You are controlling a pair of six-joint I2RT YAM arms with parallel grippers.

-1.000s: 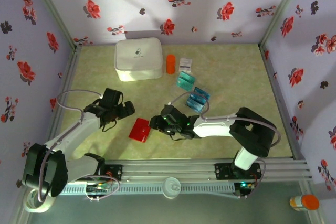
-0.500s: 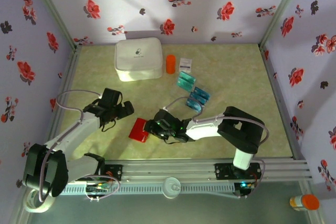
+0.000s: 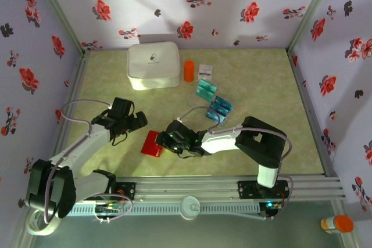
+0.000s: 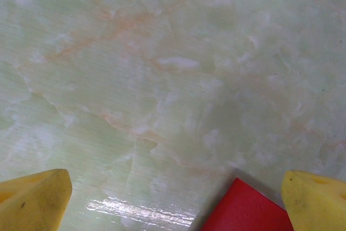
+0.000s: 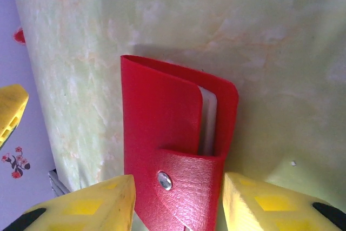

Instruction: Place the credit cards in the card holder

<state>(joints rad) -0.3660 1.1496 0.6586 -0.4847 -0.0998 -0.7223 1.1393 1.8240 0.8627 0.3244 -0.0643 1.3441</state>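
Observation:
The card holder (image 5: 173, 128) is a small red wallet with a snap tab, lying closed on the marbled green table (image 3: 261, 85) with pale pages at its edge. My right gripper (image 5: 177, 187) straddles its snap end, and both yellow fingers press its sides. From above, the card holder (image 3: 151, 143) pokes out left of the right gripper (image 3: 166, 142). The credit cards, teal (image 3: 206, 89) and blue (image 3: 220, 108), lie behind the right arm. My left gripper (image 3: 139, 121) hangs open just left of the holder, whose red corner (image 4: 243, 212) enters between the left gripper (image 4: 175, 187) fingers.
A large white rounded case (image 3: 153, 65) stands at the back left, with an orange cylinder (image 3: 189, 70) and a small white printed box (image 3: 205, 71) to its right. Floral walls close in the table on three sides.
My right arm has slid left to the card holder and its fingers have closed slightly onto it; the holder has shifted a little left. The left arm has barely moved.

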